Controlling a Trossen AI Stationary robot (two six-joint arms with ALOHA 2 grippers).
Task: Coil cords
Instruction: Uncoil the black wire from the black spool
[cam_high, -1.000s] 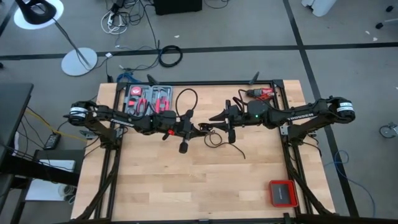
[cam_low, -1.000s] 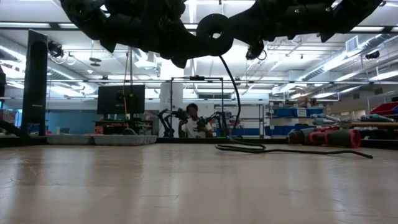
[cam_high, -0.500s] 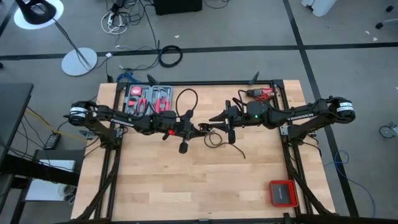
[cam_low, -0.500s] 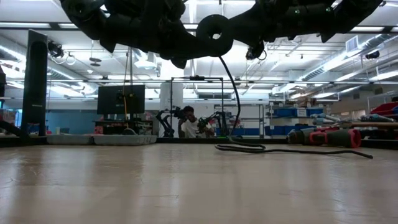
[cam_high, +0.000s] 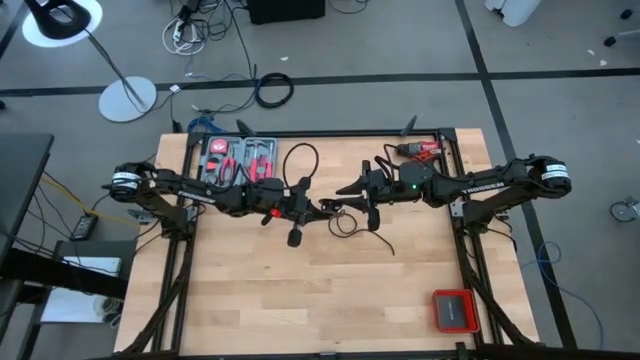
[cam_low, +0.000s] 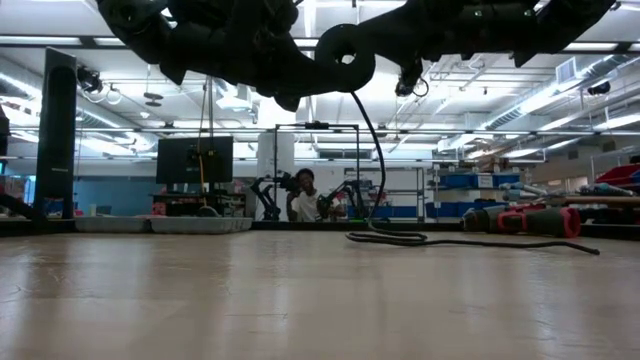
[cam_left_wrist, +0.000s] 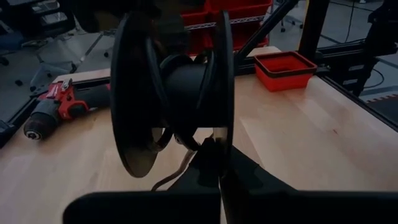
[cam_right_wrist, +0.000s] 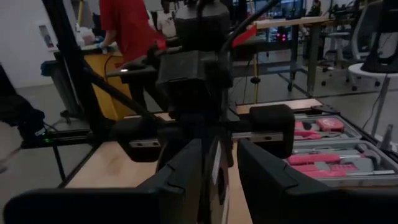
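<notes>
A black spool (cam_left_wrist: 180, 81) with two round flanges is held up above the table's middle, and it shows as a ring in the low view (cam_low: 345, 55). The thin black cord (cam_low: 375, 160) hangs from it. The cord's lower turns (cam_high: 345, 222) and its loose tail (cam_high: 385, 243) lie on the table. My left gripper (cam_high: 322, 208) comes from the table's left and is shut at the spool (cam_left_wrist: 219, 171). My right gripper (cam_high: 345, 190) comes from the right. Its fingers (cam_right_wrist: 186, 180) are apart, with a thin dark upright edge (cam_right_wrist: 222, 168) between them. I cannot tell whether they touch it. My left gripper pinches the lower rim of one spool flange (cam_left_wrist: 222, 134) between its two shut fingers. It comes in about level from the table's left. The spool is lifted clear of the table with its axle level, and the cord hangs slack below it.
A red drill (cam_high: 420, 150) lies at the far right. An open tool case (cam_high: 238, 160) and a thicker black cable ring (cam_high: 300, 160) lie at the far left. A red tray (cam_high: 453, 310) stands near the front right corner. A person (cam_right_wrist: 130, 25) stands beyond the table.
</notes>
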